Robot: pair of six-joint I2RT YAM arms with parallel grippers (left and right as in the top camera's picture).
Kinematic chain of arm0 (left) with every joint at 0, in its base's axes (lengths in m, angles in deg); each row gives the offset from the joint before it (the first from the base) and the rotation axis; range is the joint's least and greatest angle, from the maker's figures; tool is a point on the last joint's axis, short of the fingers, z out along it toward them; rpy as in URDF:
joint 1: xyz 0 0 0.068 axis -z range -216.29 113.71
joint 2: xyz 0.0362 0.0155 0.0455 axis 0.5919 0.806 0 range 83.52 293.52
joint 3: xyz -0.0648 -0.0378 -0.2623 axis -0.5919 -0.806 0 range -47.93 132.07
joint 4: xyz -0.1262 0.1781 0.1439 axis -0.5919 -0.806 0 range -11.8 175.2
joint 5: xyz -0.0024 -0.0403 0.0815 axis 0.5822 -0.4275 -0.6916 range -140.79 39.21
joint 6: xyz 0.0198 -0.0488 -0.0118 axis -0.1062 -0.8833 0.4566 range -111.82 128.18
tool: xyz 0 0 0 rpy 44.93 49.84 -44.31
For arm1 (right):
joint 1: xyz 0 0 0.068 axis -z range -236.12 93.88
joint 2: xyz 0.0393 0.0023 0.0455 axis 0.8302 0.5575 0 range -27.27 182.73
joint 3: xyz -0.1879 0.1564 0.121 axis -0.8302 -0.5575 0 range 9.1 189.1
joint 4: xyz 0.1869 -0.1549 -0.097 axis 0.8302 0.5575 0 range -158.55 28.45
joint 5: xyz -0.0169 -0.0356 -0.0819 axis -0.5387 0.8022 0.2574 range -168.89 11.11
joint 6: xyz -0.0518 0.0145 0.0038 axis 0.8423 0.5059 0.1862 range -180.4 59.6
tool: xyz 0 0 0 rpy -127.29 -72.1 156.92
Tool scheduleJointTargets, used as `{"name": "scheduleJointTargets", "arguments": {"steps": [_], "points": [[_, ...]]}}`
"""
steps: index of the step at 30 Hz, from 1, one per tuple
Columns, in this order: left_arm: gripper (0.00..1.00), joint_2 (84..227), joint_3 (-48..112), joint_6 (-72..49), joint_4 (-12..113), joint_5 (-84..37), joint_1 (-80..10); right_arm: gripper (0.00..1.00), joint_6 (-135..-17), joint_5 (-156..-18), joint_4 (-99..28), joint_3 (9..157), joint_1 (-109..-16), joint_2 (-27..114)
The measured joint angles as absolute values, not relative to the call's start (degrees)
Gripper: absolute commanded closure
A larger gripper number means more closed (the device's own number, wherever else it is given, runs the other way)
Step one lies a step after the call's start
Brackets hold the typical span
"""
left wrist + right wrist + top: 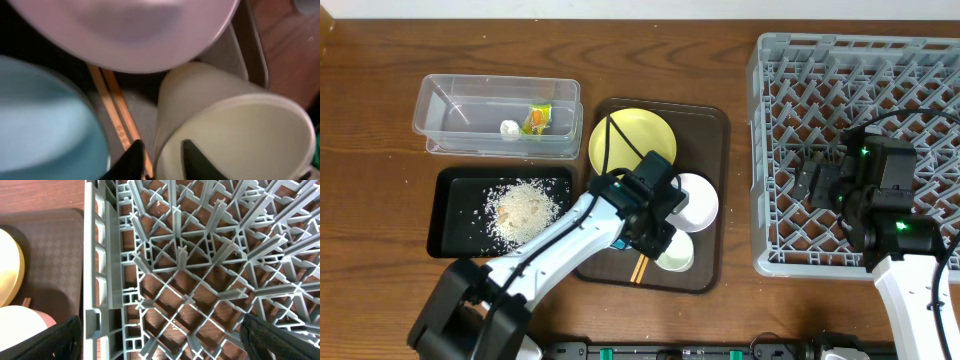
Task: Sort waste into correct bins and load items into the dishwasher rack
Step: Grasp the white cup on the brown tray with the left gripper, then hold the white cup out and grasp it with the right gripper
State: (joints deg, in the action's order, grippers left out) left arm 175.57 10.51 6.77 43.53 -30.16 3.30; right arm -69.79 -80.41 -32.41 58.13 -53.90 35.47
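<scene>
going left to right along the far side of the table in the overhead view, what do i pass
clear tub → yellow-green plate → dishwasher rack

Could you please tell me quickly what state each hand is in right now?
Left hand: closing, straddling the rim of the small white cup, not clamped.
Right hand: open, empty, over the dishwasher rack.
</scene>
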Motion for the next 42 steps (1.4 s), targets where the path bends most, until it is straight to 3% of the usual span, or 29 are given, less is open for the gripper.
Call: {"name": "scheduleJointTargets", "arguments": {"steps": [5,12,22,31,42], "points": [[0.94,175.63,10.53,6.40,43.94,-30.16,3.30,0.01,-69.79,-80.41,-32.36,58.13,-53.90,35.47],[0.94,174.95,12.08,5.77,43.90,-26.75,1.20,0.01,-69.79,-80.41,-32.45,58.13,-53.90,35.47],[0.94,169.23,15.01,1.55,55.48,-7.89,-16.72,0.01,-69.94,-83.16,-38.66,58.13,-53.90,35.47],[0.94,172.16,15.12,-14.30,74.39,5.75,-23.73,0.01,-63.80,-109.13,-45.67,58.27,-53.92,40.01],[0.94,179.00,15.12,-27.02,78.37,20.57,-23.63,0.01,-49.52,-146.33,-49.72,58.27,-57.11,51.97]]}}
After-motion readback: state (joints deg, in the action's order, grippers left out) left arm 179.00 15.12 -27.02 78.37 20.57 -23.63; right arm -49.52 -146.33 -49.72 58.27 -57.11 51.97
